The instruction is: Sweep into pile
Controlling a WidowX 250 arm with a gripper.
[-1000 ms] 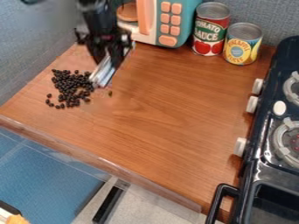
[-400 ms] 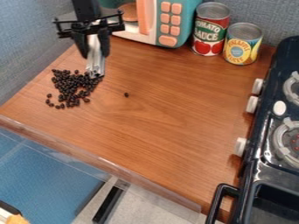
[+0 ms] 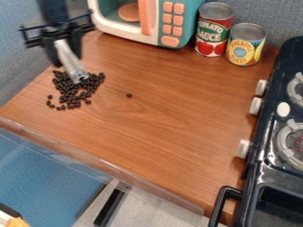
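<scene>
Looking down my feed, I have the gripper [image 3: 66, 56] at the upper left, clamped around a silver sweeping tool [image 3: 71, 64]. The tool's long axis slants from upper left to lower right, and its tip is at the upper part of the pile of dark beans [image 3: 68, 92]; whether it presses on them or just hangs over them, I can't tell. The pile thins out toward the lower left, with a few beans loose along that edge.

What matters most to me is the stray bean [image 3: 129, 95], which lies to the right of the tip and a little lower in the view, well apart from the rest. To gather it, I'd judge the tip must go round to its far side, then drag back leftward; pushing from here would likely send it farther off.

Farther out on the wooden counter [image 3: 172, 119], a can with a red label [image 3: 213, 31] picturing tomatoes stands beside a can with a yellow and blue label [image 3: 245, 46], both printed with lettering.
</scene>
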